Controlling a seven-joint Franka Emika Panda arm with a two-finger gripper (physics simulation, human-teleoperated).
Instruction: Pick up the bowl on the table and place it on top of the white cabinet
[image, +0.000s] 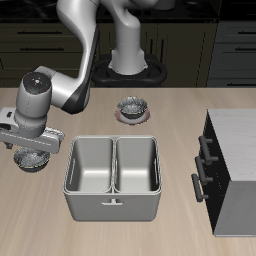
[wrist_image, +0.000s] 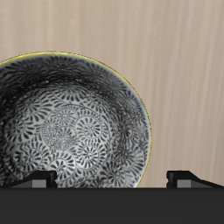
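Approach step: you hover over the bowl (wrist_image: 72, 122), with nothing grasped yet.

Your gripper (image: 30, 160) hangs just above the bowl, which sits on the surface (image: 40, 215) beside the grey double bin (image: 112, 178), well apart from the white cabinet (image: 238, 150) on the far side of that bin. In the wrist view the fingers (wrist_image: 39, 178) stand spread wide, holding nothing, the patterned inside of the bowl filling the space ahead of them. I judge your next move calls for a straight descent so one finger goes inside the rim and one outside, then a firm close before lifting clear of the bin. Don't confuse it with the look-alike bowl on the pinkish saucer (image: 132, 108) farther back. No writing, brand or label can be read anywhere.
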